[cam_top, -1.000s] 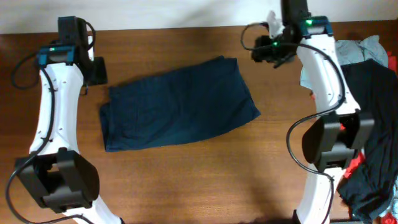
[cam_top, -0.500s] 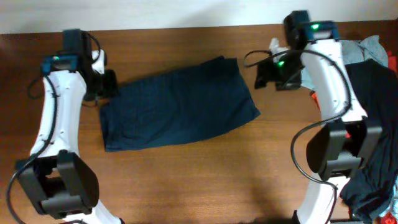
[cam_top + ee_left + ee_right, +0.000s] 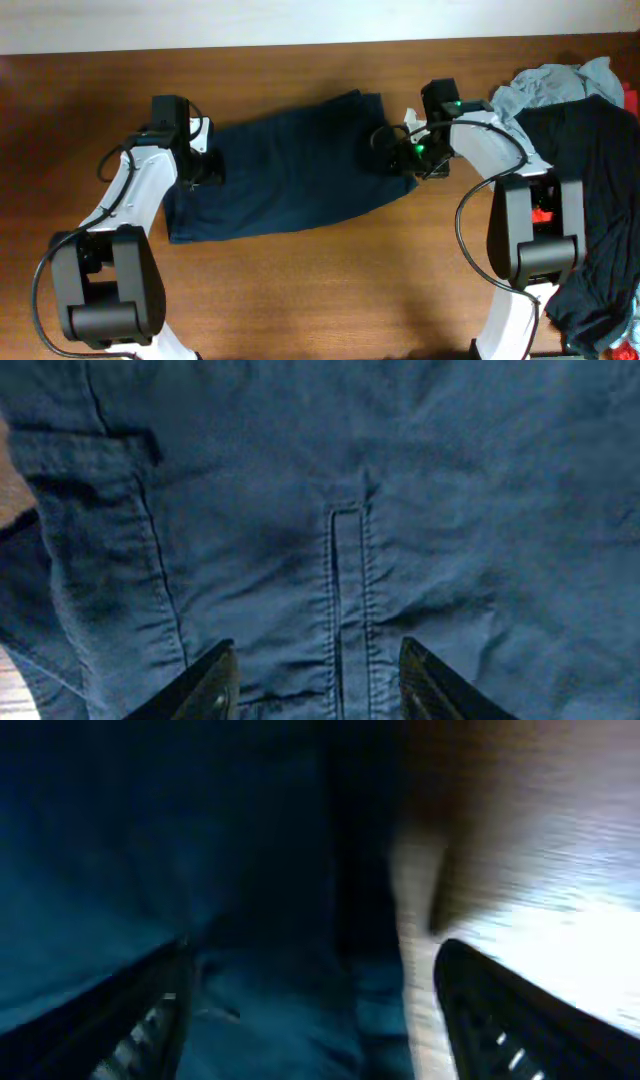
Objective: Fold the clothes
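Note:
The dark navy shorts lie flat across the middle of the wooden table, long side running left to right. My left gripper hovers over their left end, open; in the left wrist view its fingers straddle a stitched seam on the fabric. My right gripper is over the shorts' right edge, open; in the right wrist view its fingers span the blurred hem next to bare wood.
A pile of other clothes lies at the right edge: a light grey shirt, a black garment and a bit of red. The table's far edge meets a white wall.
Both arms have swung inward and down from the table's back corners onto the two ends of the shorts. The shorts have not moved.

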Robot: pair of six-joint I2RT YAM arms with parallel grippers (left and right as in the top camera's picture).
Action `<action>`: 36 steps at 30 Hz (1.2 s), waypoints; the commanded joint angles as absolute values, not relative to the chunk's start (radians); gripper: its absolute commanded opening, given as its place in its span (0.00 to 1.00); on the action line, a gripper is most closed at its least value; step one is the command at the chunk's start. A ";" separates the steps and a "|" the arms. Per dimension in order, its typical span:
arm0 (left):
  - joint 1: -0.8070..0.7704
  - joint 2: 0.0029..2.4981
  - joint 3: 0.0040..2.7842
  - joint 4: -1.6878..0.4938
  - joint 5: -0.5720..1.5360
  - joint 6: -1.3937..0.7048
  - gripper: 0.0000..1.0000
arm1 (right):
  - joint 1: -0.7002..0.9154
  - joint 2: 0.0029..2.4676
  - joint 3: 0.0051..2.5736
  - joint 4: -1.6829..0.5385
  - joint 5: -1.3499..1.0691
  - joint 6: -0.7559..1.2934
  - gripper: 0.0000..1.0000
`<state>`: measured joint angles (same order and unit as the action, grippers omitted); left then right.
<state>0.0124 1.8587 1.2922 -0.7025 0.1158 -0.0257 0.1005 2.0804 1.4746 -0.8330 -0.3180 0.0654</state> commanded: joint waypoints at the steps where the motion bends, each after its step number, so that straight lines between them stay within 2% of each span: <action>1: 0.014 1.851 1.271 -0.695 0.105 -0.007 0.52 | 0.098 2.071 1.433 -0.792 -0.531 0.012 0.75; 4: 0.014 1.851 1.263 -0.689 0.105 -0.007 0.52 | 0.098 2.071 1.433 -0.775 -0.651 -0.046 0.75; 7: 0.014 1.851 1.261 -0.686 0.105 -0.007 0.52 | 0.098 2.071 1.433 -0.759 -0.643 -0.044 0.74; 8: 0.014 1.851 1.261 -0.685 0.105 -0.007 0.52 | 0.098 2.071 1.433 -0.760 -0.638 -0.044 0.71; 12: 0.014 1.851 1.261 -0.685 0.105 -0.007 0.52 | 0.098 2.071 1.433 -0.772 -0.562 -0.012 0.37; 13: 0.014 1.851 1.261 -0.685 0.105 -0.007 0.52 | 0.097 2.071 1.433 -0.782 -0.525 -0.010 0.21; 15: 0.014 1.851 1.261 -0.685 0.105 -0.007 0.52 | 0.094 2.071 1.435 -0.817 -0.399 0.025 0.04; 19: 0.018 1.851 1.261 -0.685 0.088 -0.007 0.52 | 0.063 2.062 1.462 -0.958 -0.146 0.148 0.04; 29: 0.017 1.851 1.261 -0.688 0.084 -0.007 0.51 | 0.016 1.900 1.470 -1.160 0.019 0.244 0.04; 30: 0.017 1.850 1.264 -0.690 0.099 -0.007 0.50 | 0.020 1.880 1.470 -1.165 0.020 0.244 0.07; 31: 0.016 1.845 1.268 -0.697 0.124 -0.007 0.50 | 0.023 1.859 1.470 -1.171 0.020 0.241 0.17; 32: 0.015 1.839 1.275 -0.703 0.160 -0.007 0.50 | 0.026 1.840 1.470 -1.175 0.021 0.241 0.35; 34: 0.015 1.816 1.296 -0.717 0.239 -0.007 0.50 | 0.026 1.779 1.470 -1.174 0.019 0.242 0.52; 36: 0.015 1.798 1.305 -0.729 0.260 -0.007 0.50 | 0.026 1.731 1.474 -1.174 0.019 0.245 0.62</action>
<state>0.0132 1.8565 1.2736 -0.7147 0.1596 -0.0227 0.0204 1.8248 1.4475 -1.1736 -0.0132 0.2276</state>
